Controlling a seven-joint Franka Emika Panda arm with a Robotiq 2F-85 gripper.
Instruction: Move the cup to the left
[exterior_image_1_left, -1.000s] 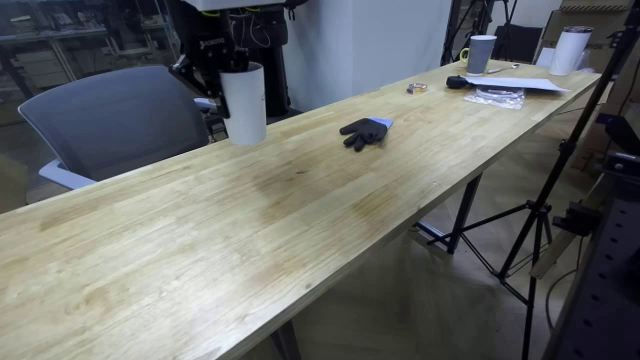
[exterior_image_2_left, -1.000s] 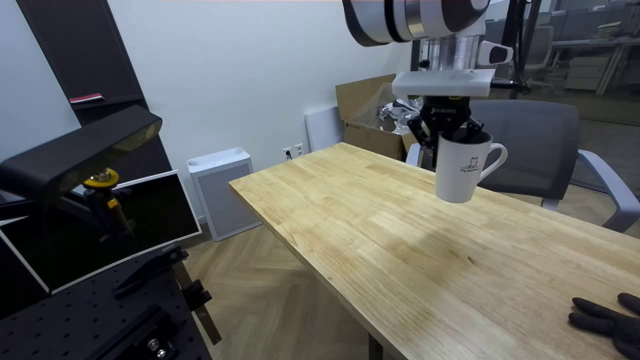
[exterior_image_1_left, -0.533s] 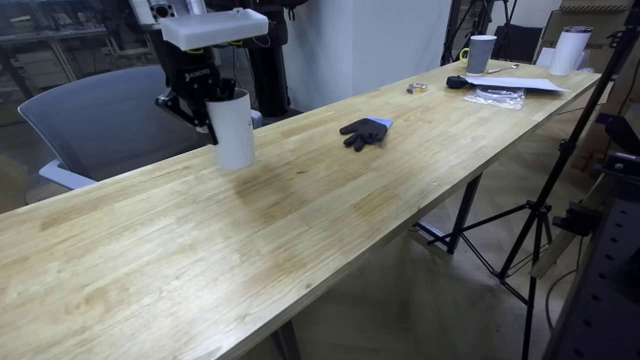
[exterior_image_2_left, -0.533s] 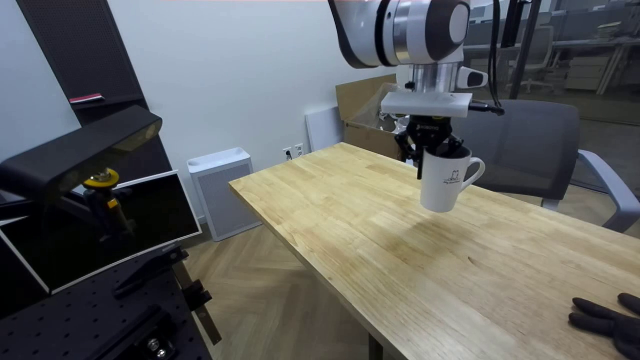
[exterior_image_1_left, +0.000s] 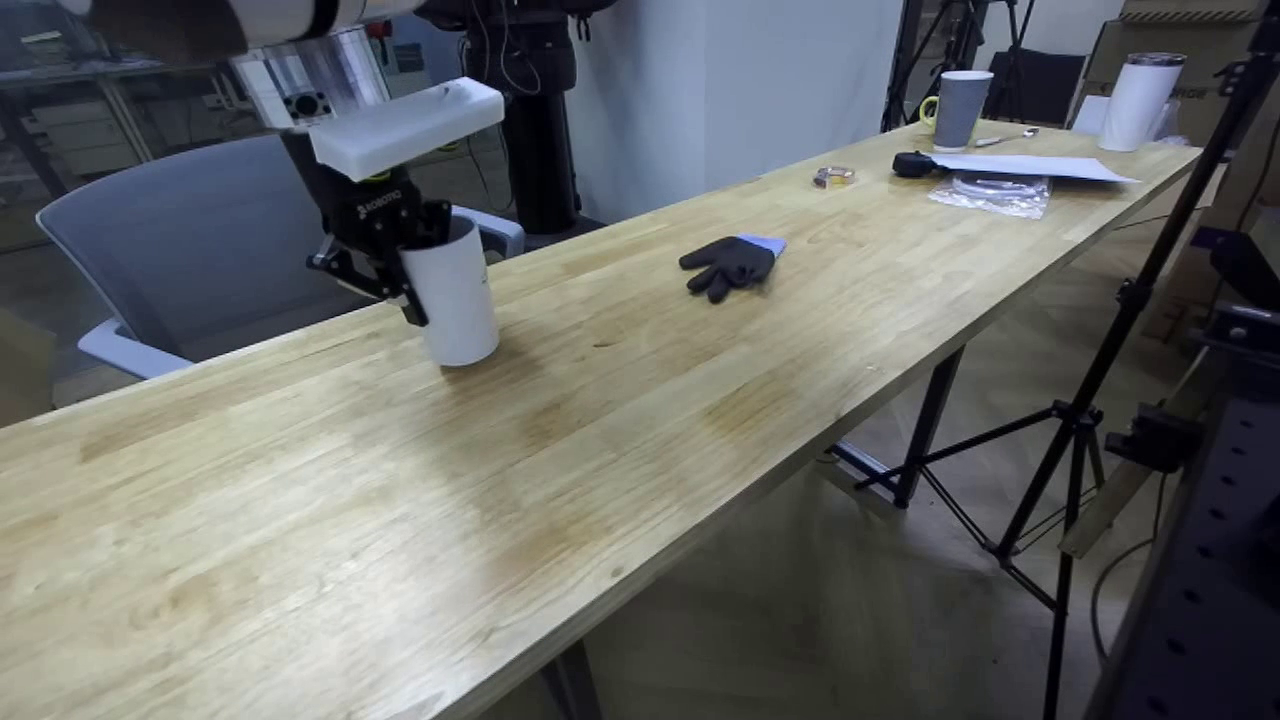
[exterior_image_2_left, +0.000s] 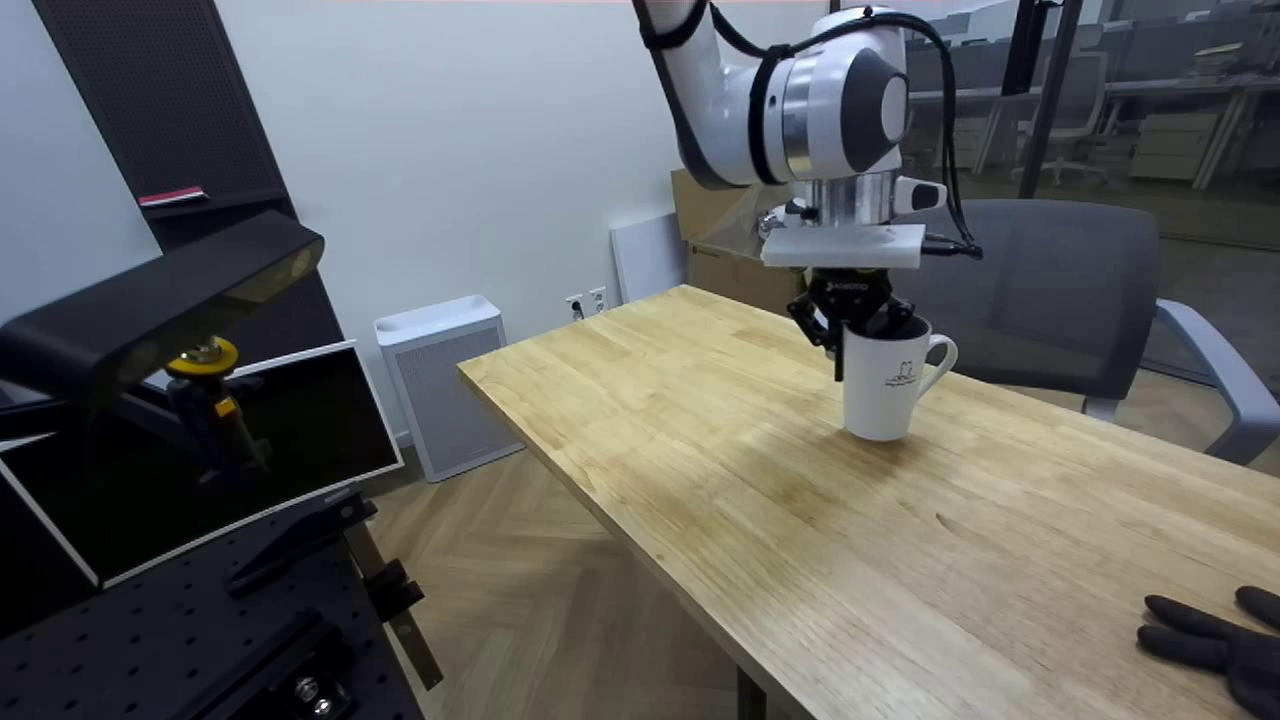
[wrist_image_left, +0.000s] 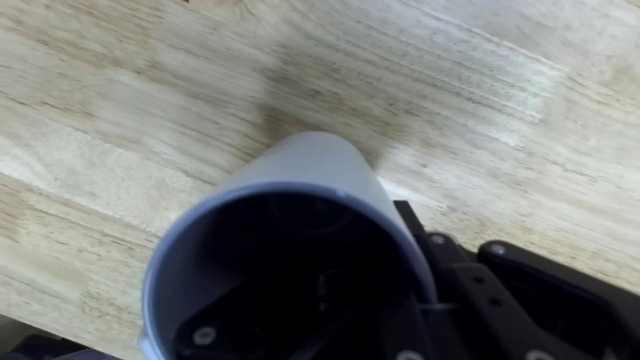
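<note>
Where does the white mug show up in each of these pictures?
In an exterior view: the white mug is left of centre, mostly above mid-height.
In an exterior view: the white mug is right of centre, at about mid-height.
In the wrist view: the white mug fills the lower middle, cut off by the bottom edge.
Shared landmark: the pale wooden tabletop, visible in all three.

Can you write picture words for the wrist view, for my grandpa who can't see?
A black pincer holds a white mug by its wall, one finger outside, one inside. We look down into the mug's dark inside, above a pale wooden table.
</note>
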